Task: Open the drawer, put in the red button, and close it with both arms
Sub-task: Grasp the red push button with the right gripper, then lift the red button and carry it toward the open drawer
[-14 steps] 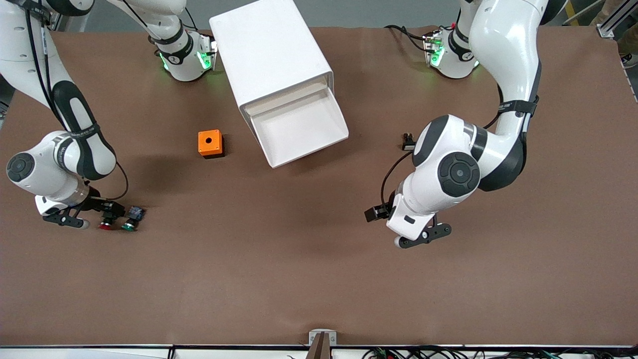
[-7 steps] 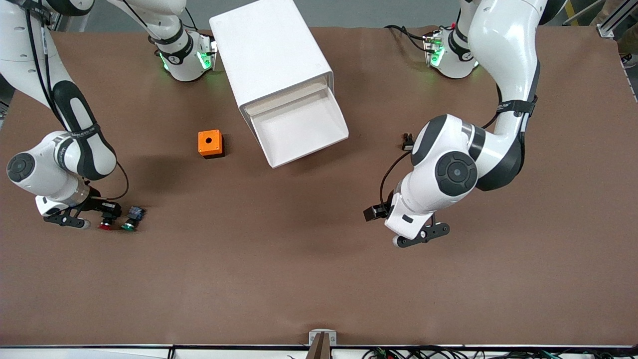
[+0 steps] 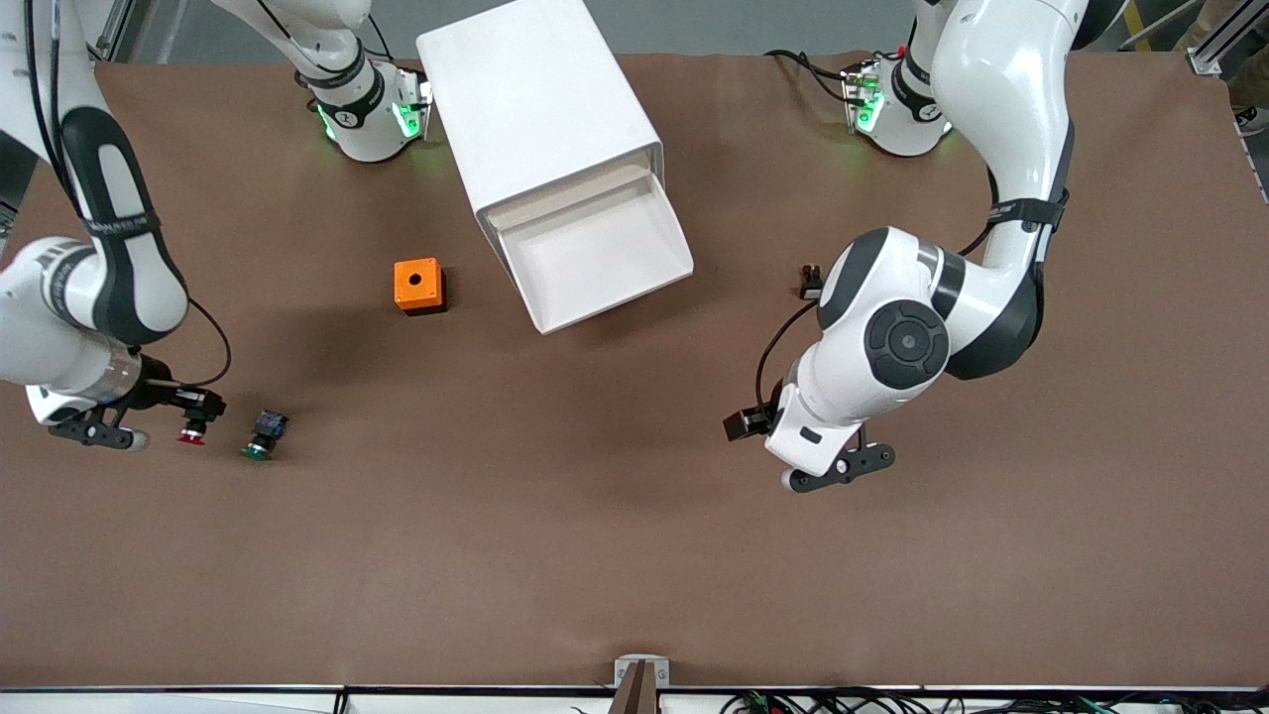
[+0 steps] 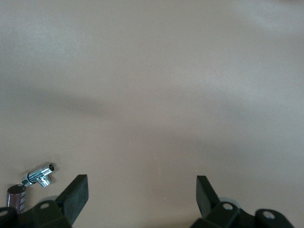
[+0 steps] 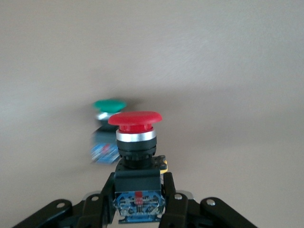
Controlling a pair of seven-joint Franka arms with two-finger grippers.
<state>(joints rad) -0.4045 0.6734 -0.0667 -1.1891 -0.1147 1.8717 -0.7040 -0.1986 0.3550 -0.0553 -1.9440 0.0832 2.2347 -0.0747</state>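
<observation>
My right gripper (image 3: 176, 412) is shut on the red button (image 3: 190, 433) and holds it well above the table at the right arm's end; in the right wrist view the red button (image 5: 135, 142) stands between the fingers (image 5: 176, 202). The white cabinet (image 3: 535, 109) stands between the arm bases, one drawer (image 3: 595, 258) pulled open and empty. My left gripper (image 3: 843, 466) is open and empty over bare table toward the left arm's end, nearer the front camera than the drawer; its own view shows it wide apart (image 4: 141, 190).
The green-capped button (image 3: 262, 436) lies on the table beside the red one, and shows in the right wrist view (image 5: 105, 128). A small orange box (image 3: 417, 285) with a hole sits beside the open drawer. A small metal part (image 4: 40, 175) lies near my left gripper.
My right gripper has lifted the red button off the table and carried it away from the green-capped button. The left arm has barely moved.
</observation>
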